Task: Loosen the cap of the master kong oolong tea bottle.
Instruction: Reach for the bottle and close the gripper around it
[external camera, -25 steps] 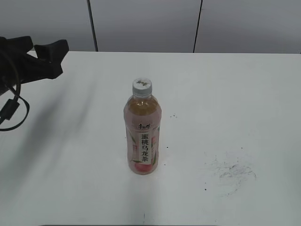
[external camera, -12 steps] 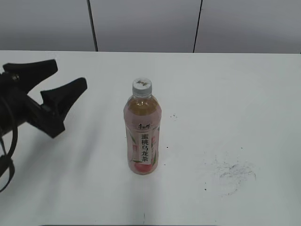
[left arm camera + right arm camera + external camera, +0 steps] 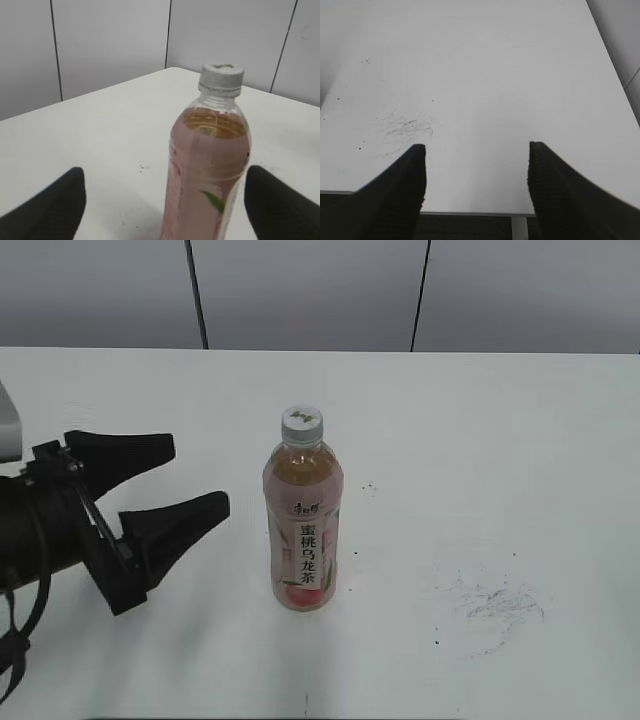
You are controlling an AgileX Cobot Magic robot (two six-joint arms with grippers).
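Exterior view shows my left pincer gaping beside the upright, nearly full, slick bottle; I'd clamp its body, then twist the ribbed cap.

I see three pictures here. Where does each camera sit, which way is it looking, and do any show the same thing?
Exterior view: raised in front, looking down at a slant on the table; left gripper enters from the left.
Left wrist view: on the left arm, low, facing the bottle and cap; two black fingers show.
Right wrist view: on the right arm, looking down at smudged table; right gripper open.
Shared: the exterior and left wrist views both show the bottle.
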